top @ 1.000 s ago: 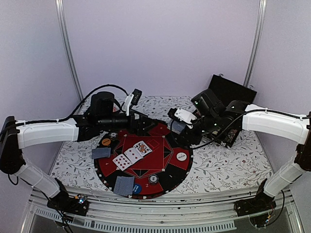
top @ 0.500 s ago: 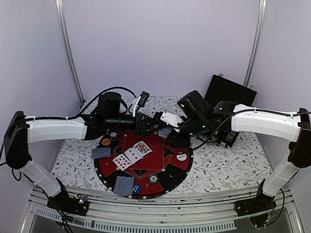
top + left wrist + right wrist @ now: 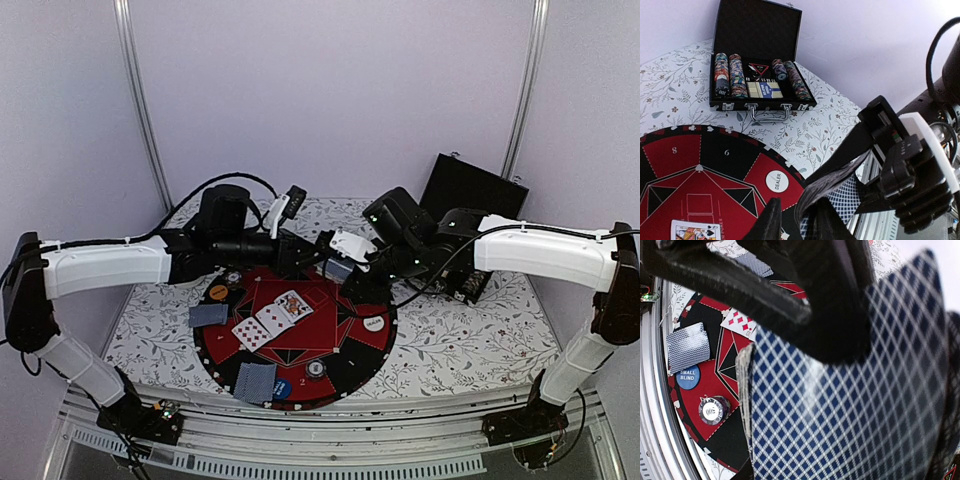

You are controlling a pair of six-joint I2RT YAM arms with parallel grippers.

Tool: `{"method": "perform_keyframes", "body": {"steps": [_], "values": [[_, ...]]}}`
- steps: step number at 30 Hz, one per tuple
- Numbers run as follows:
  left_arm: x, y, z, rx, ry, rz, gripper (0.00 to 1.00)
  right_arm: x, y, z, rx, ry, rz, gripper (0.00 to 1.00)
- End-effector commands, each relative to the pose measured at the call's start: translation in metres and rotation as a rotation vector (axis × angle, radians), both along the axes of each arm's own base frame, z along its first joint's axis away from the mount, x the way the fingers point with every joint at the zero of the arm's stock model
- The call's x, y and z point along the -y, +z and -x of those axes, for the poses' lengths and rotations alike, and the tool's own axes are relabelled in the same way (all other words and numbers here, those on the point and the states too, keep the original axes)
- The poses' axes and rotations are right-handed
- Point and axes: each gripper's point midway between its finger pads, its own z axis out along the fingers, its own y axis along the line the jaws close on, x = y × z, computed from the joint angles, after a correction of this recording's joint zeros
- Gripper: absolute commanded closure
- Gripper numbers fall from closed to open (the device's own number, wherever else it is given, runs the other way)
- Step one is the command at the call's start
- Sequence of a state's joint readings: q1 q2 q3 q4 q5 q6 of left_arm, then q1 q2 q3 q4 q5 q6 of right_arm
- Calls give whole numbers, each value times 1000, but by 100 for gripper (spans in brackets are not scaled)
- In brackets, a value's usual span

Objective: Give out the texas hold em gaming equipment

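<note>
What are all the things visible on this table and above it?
mat: one, red-black, round, table centre.
face-up cards: about three, white, mat centre.
face-down cards: two piles, blue-grey, mat's left and near edges.
orange disc: one, mat's left.
white disc: one, mat's right.
blue disc: one, mat's near edge.
loose chip: one, striped, right of blue disc.
case: one, black, open, far right.
stored chips: several rows, mixed colours, inside case.
deck: one, blue-grey backs, in right gripper.
tablecloth: one, white, leafy.
left gripper: black, fingers either side of a deck card.
right gripper: black, shut on deck.
</note>
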State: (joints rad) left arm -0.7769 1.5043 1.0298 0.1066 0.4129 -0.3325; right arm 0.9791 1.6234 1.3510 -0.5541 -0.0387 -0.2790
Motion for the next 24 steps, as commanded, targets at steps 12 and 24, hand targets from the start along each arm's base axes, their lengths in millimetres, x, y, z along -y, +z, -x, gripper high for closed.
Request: {"method": "perform_keyframes", "body": {"steps": [12, 24], "values": [[-19, 16, -2, 54, 49, -37, 100, 4, 7, -2, 48, -2, 6, 60], [-75, 19, -32, -3, 148, -47, 100, 61, -17, -40, 2, -163, 50, 61]]}}
